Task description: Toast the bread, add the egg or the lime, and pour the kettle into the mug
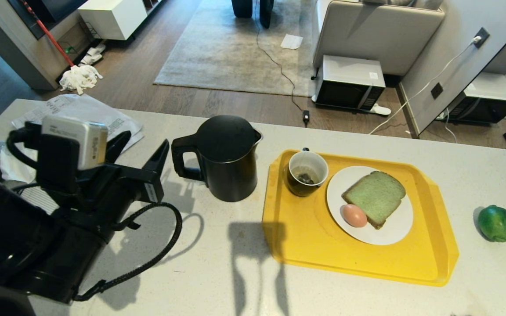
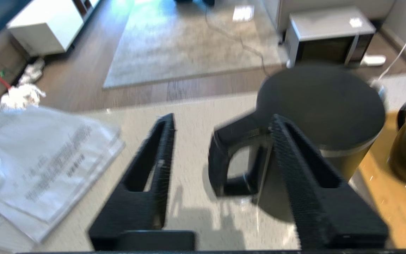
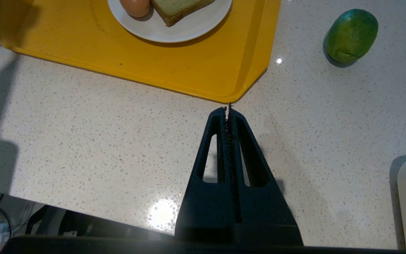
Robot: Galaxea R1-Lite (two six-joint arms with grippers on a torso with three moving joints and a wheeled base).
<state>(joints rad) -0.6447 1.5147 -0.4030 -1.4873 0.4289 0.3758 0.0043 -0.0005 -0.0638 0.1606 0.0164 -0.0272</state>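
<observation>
Two arms belong to this robot, and only the left one shows in the head view, at about 9 o'clock over the pale speckled table. A sheaf of printed papers lies at 10 o'clock behind that arm. The left end effector hangs above the table with its jaws parted and nothing between them; in the left wrist view one finger stands in front of the loop handle of the kettle, but whether it touches the handle cannot be told. The kettle stands upright near the table's middle, lid on, handle turned toward the left arm, just beside the left edge of the yellow tray. On the tray, at its 11 o'clock corner, sits the mug, upright, with something dark at the bottom of its white inside. Just right of the mug is a white plate, which carries the bread lying flat and the egg resting against the bread's near left edge. Well apart from the tray, at 3 o'clock on the bare table, lies the lime. The right end effector hangs low at 5 o'clock by the tray's near right corner, jaws pressed together and empty.
</observation>
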